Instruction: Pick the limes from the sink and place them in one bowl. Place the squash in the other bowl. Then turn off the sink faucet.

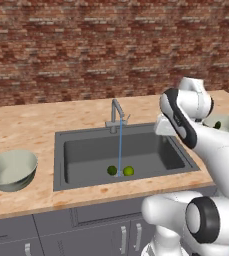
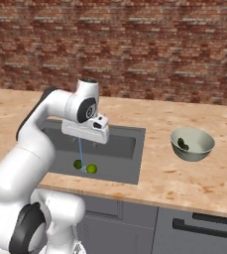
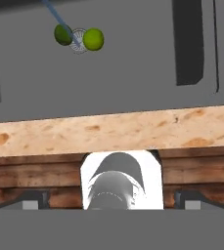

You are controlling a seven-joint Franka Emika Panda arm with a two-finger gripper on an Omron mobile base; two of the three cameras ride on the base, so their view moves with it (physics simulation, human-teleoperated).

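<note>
Left base view: the sink [image 1: 86,145] is holding two limes [image 1: 128,171] beside its drain, under the faucet's [image 1: 117,114] running stream. Bowls [image 1: 11,169] are flanking the sink, the right bowl [image 2: 192,144] containing the squash [image 2: 183,144]. The gripper [image 2: 87,135] is hovering over the sink, jaws fully apart, empty.

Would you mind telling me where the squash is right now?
The squash lies inside the bowl on the counter to the right of the sink, seen best in the right base view.
</note>
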